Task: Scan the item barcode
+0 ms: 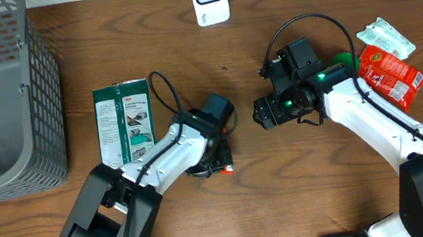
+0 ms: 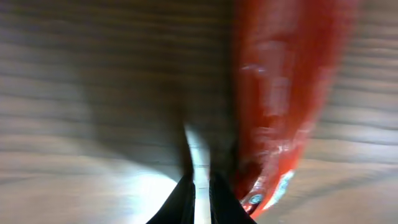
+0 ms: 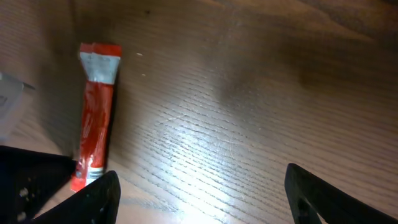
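Left gripper (image 2: 199, 186) is shut at one end of the red sachet (image 3: 93, 118) — hold unclear — while the right gripper (image 3: 202, 174) hovers near it, wide open and empty, presumably to receive it.

Overhead the light is even and bright, the picture sharp, with soft shadows on the table (image 1: 292, 199). The left wrist view is badly blurred; the red packet (image 2: 280, 93) is a smear, with white glare low on the wood. The right wrist view is dimmer, with a pale sheen mid-frame and dark corners
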